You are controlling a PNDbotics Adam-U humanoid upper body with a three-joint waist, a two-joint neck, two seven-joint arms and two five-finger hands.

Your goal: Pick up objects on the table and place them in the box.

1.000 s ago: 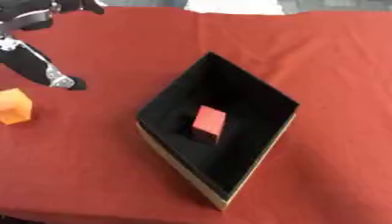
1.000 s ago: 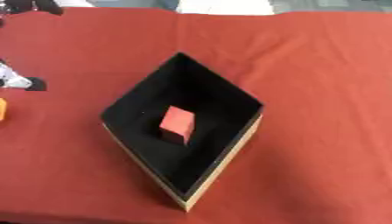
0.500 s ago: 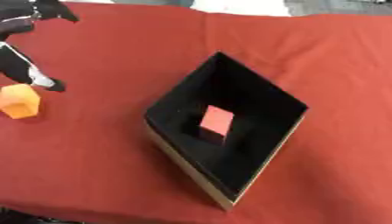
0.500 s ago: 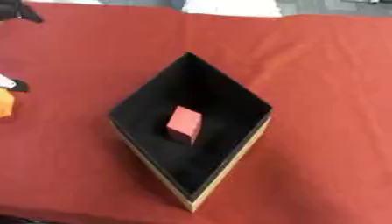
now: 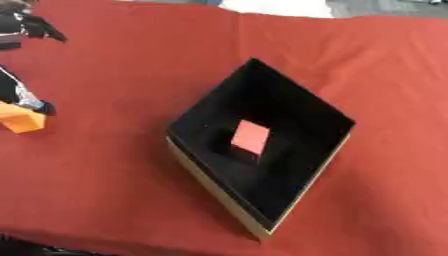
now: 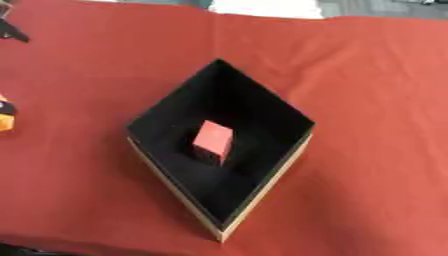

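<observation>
The orange block sat at the left edge of the red table, well apart from the black box, the left hand touching its top, finger spread unreadable, so it risked slipping aside.

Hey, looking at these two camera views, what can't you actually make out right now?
- Left hand: cut off by the left edge of the left eye view; whether it grips the orange block is unclear.
- Orange block: only a sliver at the right eye view's left edge.
- Right hand: in neither view.
- Box: near walls hide part of its floor right behind them.
</observation>
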